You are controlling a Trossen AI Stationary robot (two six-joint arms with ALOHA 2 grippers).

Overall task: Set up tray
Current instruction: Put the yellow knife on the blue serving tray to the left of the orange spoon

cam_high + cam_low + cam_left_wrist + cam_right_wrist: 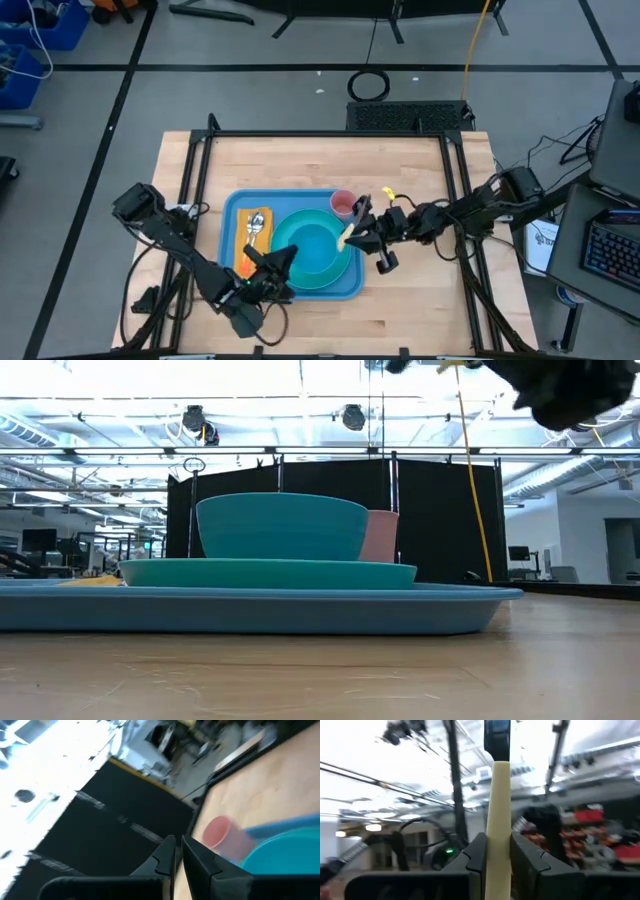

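The light-blue tray (230,215) lies in the middle of the wooden table. On it stand a teal plate (345,268) with a teal bowl (310,245), a pink cup (342,204), and an orange napkin (246,258) with silver cutlery (256,224) on top. My right gripper (356,233) hovers over the plate's right rim, shut on a cream-coloured stick-like utensil (498,820) with a dark end (497,735). My left gripper (288,257) is shut and empty, above the tray's near left part beside the bowl; in its wrist view (179,857) it faces the cup (220,832). My right gripper pinches the utensil's cream shaft (498,850) between its two fingers (476,852). The fingers come from the table's right side, slanting upward. The shaft runs across the fingers and stands out on both sides of them. The utensil is lifted clear, over the plate's right rim (347,236).
A black frame runs along the table's left (196,175), far (330,133) and right (462,190) sides. Bare wood lies right of the tray (420,290) and behind it (320,165). The low view has the tray's near rim (250,615) close in front.
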